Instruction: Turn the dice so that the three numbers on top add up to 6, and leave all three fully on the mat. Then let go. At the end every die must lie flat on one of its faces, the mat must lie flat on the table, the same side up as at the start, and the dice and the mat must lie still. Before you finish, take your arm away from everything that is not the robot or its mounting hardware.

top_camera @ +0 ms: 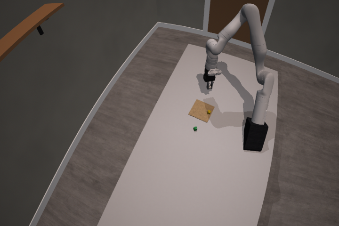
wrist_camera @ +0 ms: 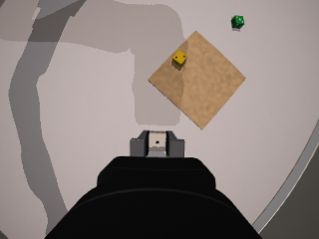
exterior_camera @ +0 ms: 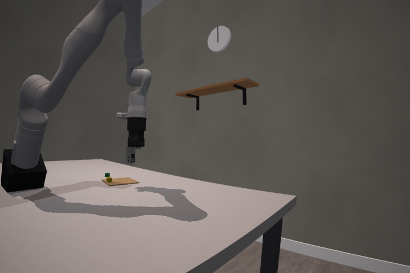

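Note:
My gripper (top_camera: pixel 209 87) (exterior_camera: pixel 130 159) (wrist_camera: pixel 157 139) points down, high above the table beside the mat. It is shut on a white die (wrist_camera: pixel 158 140); one dark pip shows on the face toward the wrist camera. A tan square mat (top_camera: pixel 197 109) (exterior_camera: pixel 124 181) (wrist_camera: pixel 211 90) lies flat. A yellow die (top_camera: pixel 208 112) (exterior_camera: pixel 109 180) (wrist_camera: pixel 179 59) rests on the mat near one edge, with dark pips; its top number is too small to read surely. A green die (top_camera: pixel 195 128) (exterior_camera: pixel 107 174) (wrist_camera: pixel 237 21) with light pips lies on the table, off the mat; its top number is unclear.
The white table (top_camera: pixel 175 173) (exterior_camera: pixel 131 238) carries the arm's black base block (top_camera: pixel 255 135) (exterior_camera: pixel 24 175), to one side of the mat. The arm's shadow falls across the yellow die's side of the mat. A shelf (exterior_camera: pixel 218 87) hangs on the wall, far from the gripper.

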### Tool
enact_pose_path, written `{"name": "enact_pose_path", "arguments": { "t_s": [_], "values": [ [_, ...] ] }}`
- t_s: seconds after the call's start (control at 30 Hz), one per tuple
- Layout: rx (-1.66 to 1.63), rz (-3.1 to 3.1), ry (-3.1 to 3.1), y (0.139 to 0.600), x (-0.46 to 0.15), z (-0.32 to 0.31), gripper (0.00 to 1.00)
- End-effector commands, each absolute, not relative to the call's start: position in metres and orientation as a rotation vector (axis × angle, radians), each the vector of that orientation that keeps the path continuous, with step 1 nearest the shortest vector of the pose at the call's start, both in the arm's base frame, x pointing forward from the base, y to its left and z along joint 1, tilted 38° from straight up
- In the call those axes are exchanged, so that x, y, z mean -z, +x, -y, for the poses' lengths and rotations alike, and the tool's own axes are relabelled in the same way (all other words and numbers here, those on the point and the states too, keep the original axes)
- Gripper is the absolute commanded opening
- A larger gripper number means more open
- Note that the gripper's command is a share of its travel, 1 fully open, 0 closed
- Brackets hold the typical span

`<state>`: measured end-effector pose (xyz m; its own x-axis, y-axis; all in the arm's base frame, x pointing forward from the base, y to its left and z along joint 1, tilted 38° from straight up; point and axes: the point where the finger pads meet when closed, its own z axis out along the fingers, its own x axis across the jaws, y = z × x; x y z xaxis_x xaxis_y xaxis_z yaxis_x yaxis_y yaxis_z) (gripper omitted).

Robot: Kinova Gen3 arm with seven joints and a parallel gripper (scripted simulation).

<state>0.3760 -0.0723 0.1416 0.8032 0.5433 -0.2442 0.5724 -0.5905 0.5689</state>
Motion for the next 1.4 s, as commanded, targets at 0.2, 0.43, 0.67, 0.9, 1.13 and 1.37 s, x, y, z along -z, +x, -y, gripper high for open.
{"name": "enact_pose_path", "arguments": {
  "t_s": [0.2,0.43,0.67,0.9,1.13,1.37],
  "values": [
    [0.026,-0.738,2.361,0.378,-0.140,0.069,0.40],
    [-0.012,-0.633,2.391,0.381,-0.139,0.066,0.40],
    [-0.044,-0.543,2.413,0.383,-0.138,0.063,0.40],
    [-0.096,-0.398,2.444,0.387,-0.136,0.059,0.40],
    [-0.138,-0.280,2.463,0.390,-0.134,0.057,0.40],
    [-0.202,-0.094,2.483,0.394,-0.133,0.053,0.40]
  ]
}}
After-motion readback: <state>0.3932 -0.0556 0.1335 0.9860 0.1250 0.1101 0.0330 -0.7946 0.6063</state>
